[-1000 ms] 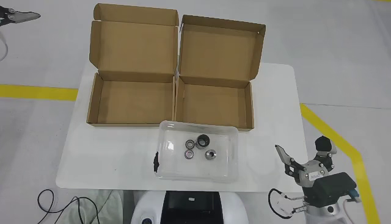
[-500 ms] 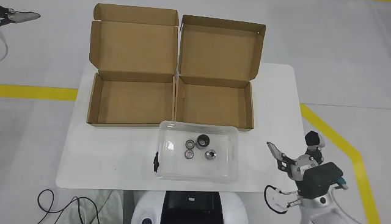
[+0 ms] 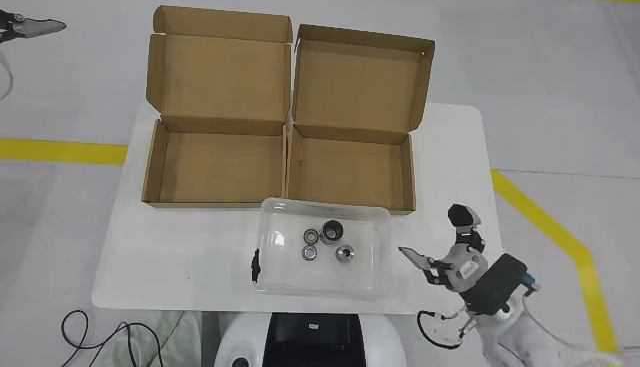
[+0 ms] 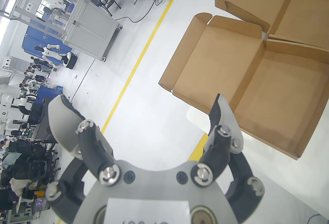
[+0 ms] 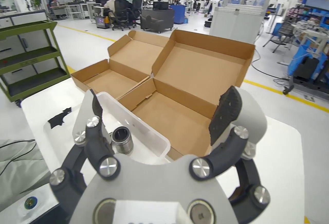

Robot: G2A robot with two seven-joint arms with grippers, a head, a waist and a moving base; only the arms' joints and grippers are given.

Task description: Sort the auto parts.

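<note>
R end effector (image 3: 434,235) hangs well above the near right part of the desk (image 3: 190,257), just beside the right end of the clear bin (image 3: 272,212). Its fingers are spread wide w/ nothing between them. It's angled toward the bin and the boxes behind it.

L end effector (image 4: 140,106) is also spread open and empty. It's off the desk's left side, up over the floor, well apart from the bin.

The bin sits at the near edge of the desk, approx in the middle. It's hard up against the front walls of the boxes, though I can't tell if it actually touches them. The parts are all in the bin, grouped near its centre:
- two small rings, one (image 3: 311,235) farther from me and one (image 3: 310,253) nearer
- a darker round piece (image 3: 331,231) right next to the farther ring
- a short steel sleeve (image 3: 344,253) on the nearer side, closest to my R end effector

The two cardboard boxes stand side by side at the back of the desk, walls touching, lids folded open away from me. Neither the left box (image 3: 213,167) nor the right box (image 3: 350,174) has anything in it.

A black scrap (image 5: 57,117) is stuck on the bin's left end wall
</note>
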